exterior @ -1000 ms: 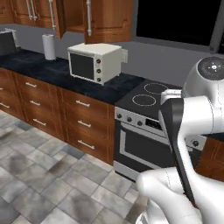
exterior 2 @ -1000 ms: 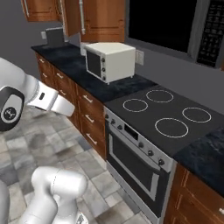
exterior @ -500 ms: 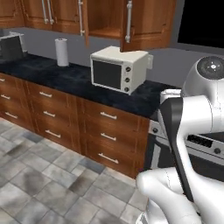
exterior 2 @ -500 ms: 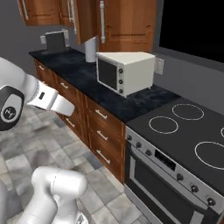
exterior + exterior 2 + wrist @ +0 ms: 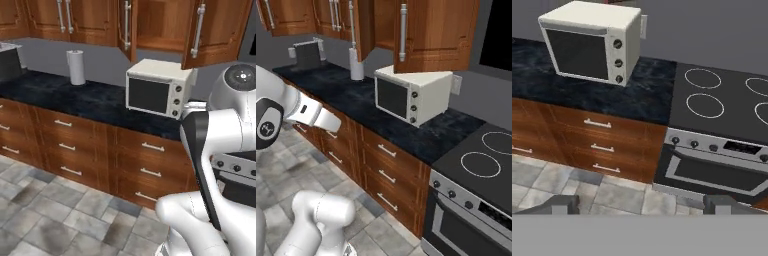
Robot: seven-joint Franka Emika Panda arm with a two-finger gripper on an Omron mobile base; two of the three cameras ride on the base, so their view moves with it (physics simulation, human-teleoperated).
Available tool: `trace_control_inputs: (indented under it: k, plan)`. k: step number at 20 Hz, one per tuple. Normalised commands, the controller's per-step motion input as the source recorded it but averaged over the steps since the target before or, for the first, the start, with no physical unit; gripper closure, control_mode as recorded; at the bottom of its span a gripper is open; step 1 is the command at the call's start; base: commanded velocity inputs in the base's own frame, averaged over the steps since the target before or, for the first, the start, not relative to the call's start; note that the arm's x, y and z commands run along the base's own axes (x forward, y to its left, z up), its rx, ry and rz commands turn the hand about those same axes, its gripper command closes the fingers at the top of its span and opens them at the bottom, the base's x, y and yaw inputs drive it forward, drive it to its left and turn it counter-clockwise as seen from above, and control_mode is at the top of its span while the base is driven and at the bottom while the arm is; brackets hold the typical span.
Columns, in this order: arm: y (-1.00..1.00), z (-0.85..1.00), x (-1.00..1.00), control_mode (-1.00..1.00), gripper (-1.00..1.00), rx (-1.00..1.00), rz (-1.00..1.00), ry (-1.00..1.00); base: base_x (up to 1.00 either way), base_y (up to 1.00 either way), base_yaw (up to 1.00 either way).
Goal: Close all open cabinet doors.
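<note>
Above microwave (image 5: 159,90), cabinet doors (image 5: 216,31) ajar, upright

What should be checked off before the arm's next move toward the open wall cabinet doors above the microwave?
1. Doors left open: ok. Left open door and right open door both stand swung out above the microwave.
2. Handles in view: ok. The right door's bar handle is clear to see.
3. Hand free: ok, fingers apart, nothing between them.
4. Hand aimed at a door: not ok. It faces the drawers and stove.
5. Doors within reach: cannot tell.
</note>
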Motion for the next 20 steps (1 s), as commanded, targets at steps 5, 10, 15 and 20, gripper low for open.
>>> trace_control_inputs:
  k: [5,10,15,20]
  plan:
    - [0.00,0.00,0.00,1.00,-1.00,0.00,0.00,0.00,1.00,1.00,-0.49]
    - [0.00,0.00,0.00,1.00,-1.00,0.00,0.00,0.00,1.00,0.99,-0.55]
    - [0.00,0.00,0.00,1.00,-1.00,0.00,0.00,0.00,0.96,0.87,-0.57]
    - [0.00,0.00,0.00,1.00,-1.00,0.00,0.00,0.00,0.16,0.00,-0.52]
